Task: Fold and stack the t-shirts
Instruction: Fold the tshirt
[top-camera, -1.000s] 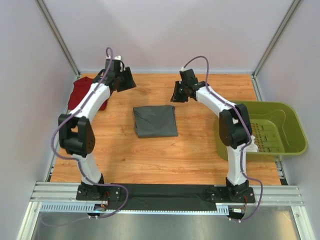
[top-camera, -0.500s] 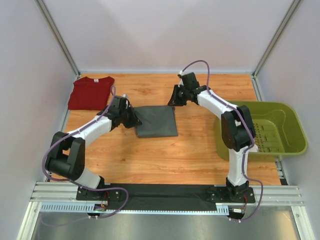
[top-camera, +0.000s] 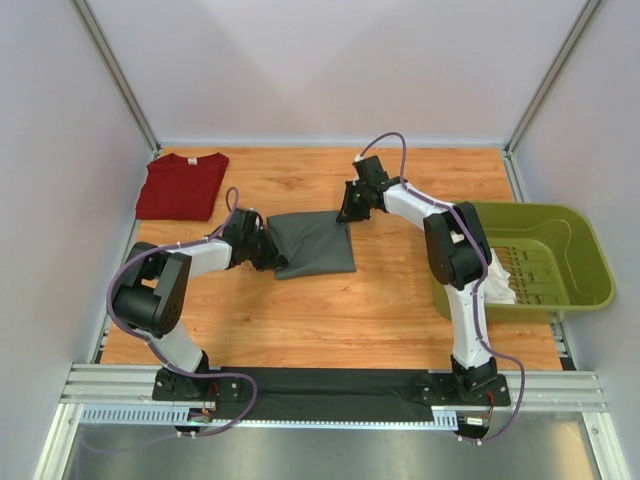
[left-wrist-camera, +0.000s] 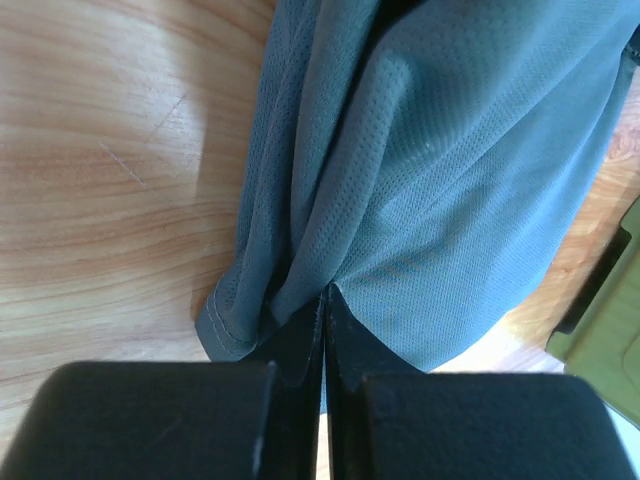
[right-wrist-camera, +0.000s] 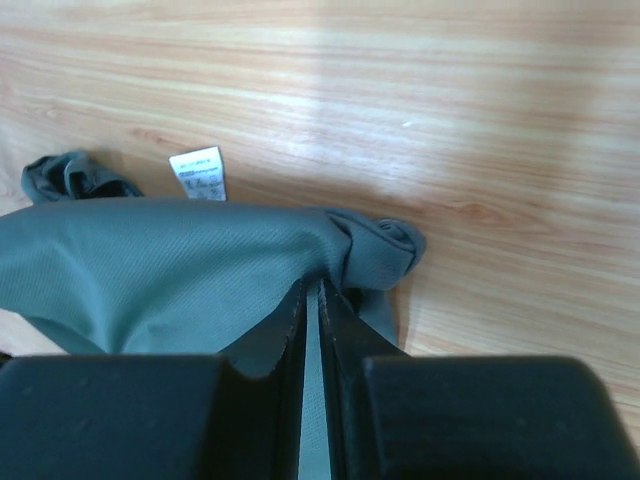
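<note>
A dark grey t-shirt (top-camera: 315, 243) lies folded mid-table, its left edge bunched. My left gripper (top-camera: 272, 258) sits low at its near left corner; in the left wrist view the left gripper (left-wrist-camera: 325, 292) is shut, with a pinch of the grey t-shirt (left-wrist-camera: 450, 180) at the tips. My right gripper (top-camera: 347, 212) is at the shirt's far right corner. The right wrist view shows the right gripper (right-wrist-camera: 312, 288) nearly closed, grey t-shirt (right-wrist-camera: 150, 270) cloth in the narrow gap and a white label (right-wrist-camera: 198, 173) on the wood beyond. A dark red t-shirt (top-camera: 182, 186) lies flat at the back left.
An olive-green plastic basket (top-camera: 590, 250) stands at the table's right edge beside the right arm, something white against its near left side. Grey walls close off the left, back and right. A black strip and metal rails run along the near edge by the arm bases.
My left arm swung from above the far left corner down to the grey t-shirt's near left corner and shut there. The right gripper lowered onto the far right corner and closed. The shirt's left edge has bunched.
</note>
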